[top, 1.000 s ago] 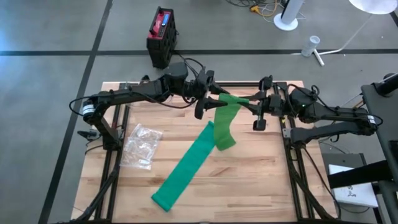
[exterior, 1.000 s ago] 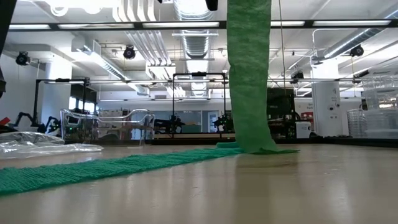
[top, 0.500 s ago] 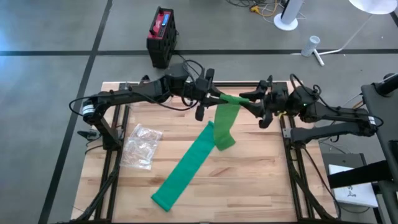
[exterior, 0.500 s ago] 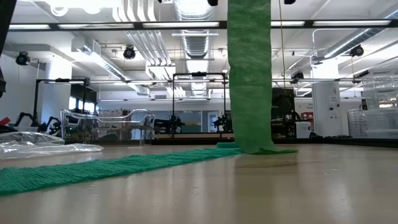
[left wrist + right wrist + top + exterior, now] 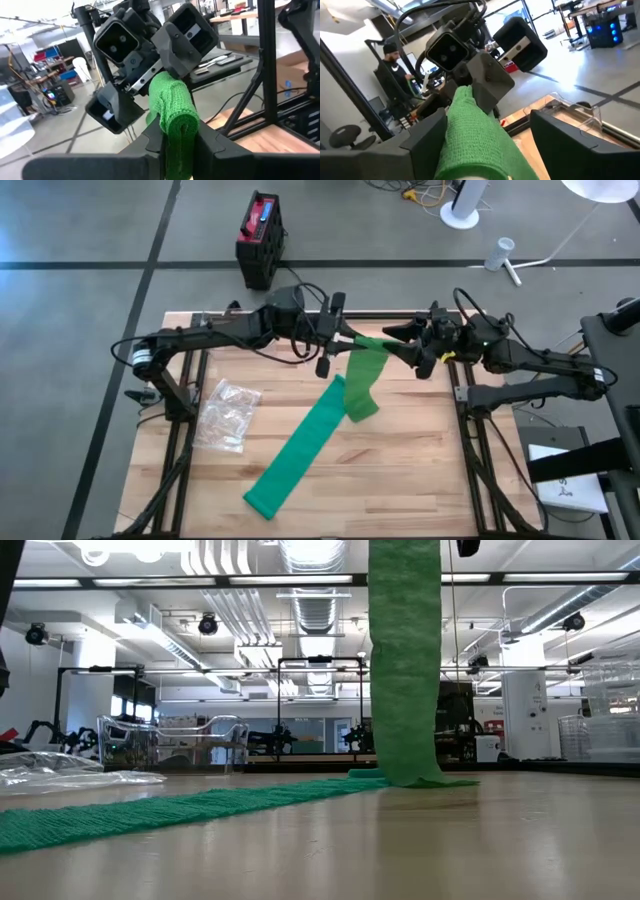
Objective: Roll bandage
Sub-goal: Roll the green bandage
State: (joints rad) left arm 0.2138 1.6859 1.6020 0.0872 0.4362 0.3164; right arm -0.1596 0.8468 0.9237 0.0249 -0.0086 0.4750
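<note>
Both arms meet high over the far side of the tabletop [image 5: 420, 470], and the green bandage [image 5: 312, 442] is strung up between them. Its upper end is lifted into the air where the 2 grippers face each other. From there it hangs straight down as a flat band, and its lower end rests on the wood at the end of a separate teal strip, which runs flat across the tabletop toward the near left corner.

The left gripper [image 5: 179, 137] has its jaws narrow, pinched on the rolled or bunched top end of the bandage; the green knit bulges up between its 2 dark fingers [image 5: 147, 145]. The right gripper [image 5: 480, 140] sits just opposite, jaws wide, with the bandage lying between its fingers [image 5: 427, 132] but not clamped by them. So only 1 grip carries the cloth right now.

What worries me from here:

1. The left pinch is on soft, stretchy knit. If it holds only a few threads, the weight of the hanging band could pull the end free and the start of the roll would drop.
2. The 2 grippers are very close together. A turn of either wrist could knock the fingers against each other.
3. The bandage's lower end on the wood is loose. As it is wound, it may twist or feed in crooked, giving a lopsided roll.
4. A crumpled clear plastic wrapper [image 5: 228, 415] lies just beside the teal strip; dragging cloth might catch it.
</note>
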